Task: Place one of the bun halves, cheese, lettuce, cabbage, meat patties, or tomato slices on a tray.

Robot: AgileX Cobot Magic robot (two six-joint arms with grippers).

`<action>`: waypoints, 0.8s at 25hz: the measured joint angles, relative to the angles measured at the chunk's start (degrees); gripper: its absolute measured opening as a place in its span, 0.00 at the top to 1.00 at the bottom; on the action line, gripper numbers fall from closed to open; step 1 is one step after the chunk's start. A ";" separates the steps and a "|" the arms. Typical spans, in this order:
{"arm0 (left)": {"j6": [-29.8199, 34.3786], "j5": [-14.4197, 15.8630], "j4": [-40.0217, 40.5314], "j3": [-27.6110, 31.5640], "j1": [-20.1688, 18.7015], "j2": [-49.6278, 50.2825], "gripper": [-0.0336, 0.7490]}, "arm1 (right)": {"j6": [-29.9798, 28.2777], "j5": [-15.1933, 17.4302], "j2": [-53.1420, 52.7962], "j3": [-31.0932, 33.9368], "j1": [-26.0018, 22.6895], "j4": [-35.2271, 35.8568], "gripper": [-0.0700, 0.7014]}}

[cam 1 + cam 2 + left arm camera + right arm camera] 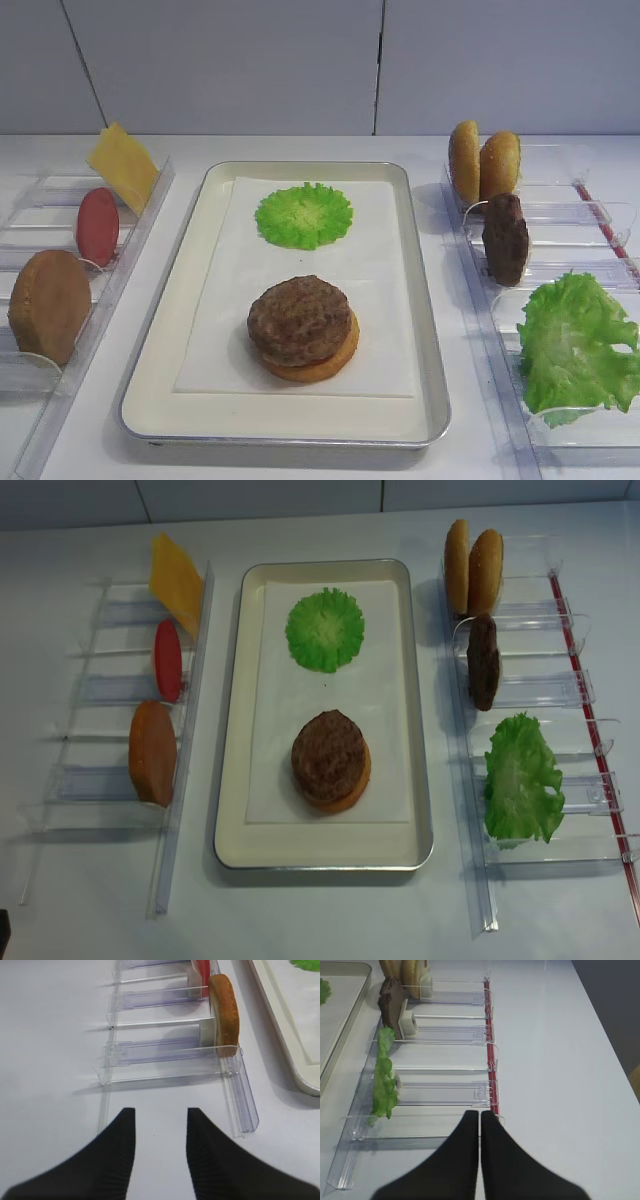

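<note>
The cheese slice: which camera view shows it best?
The realsense view shows the cheese best: the whole yellow slice, seen from above, leaning in the left rack. The exterior high view shows it at an angle. Neither wrist view shows it.

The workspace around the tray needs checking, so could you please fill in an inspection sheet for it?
Surface: white table, tray in the middle, a clear rack on each side.
Job's things: on the tray a meat patty stacked on a bun half, plus a green leaf. Left rack: cheese, tomato slice, bun. Right rack: two buns, patty, lettuce.
Clutter: nothing seen.
Grippers: left gripper open and empty; right gripper shut and empty.
Cables: nothing seen.
Surroundings: pale wall panels.
</note>
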 joint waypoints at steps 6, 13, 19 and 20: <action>0.00 0.00 0.00 0.00 0.00 0.00 0.66 | 0.00 0.00 0.00 0.00 0.00 0.00 0.86; 0.00 0.00 0.00 0.00 0.00 0.00 0.66 | 0.00 0.00 0.00 0.00 0.00 0.00 0.86; 0.00 0.00 0.00 0.00 0.00 0.00 0.66 | 0.10 0.00 0.00 0.00 0.00 0.00 0.86; 0.00 0.00 0.00 0.00 0.00 0.00 0.66 | 0.10 0.00 0.00 0.00 0.00 0.00 0.86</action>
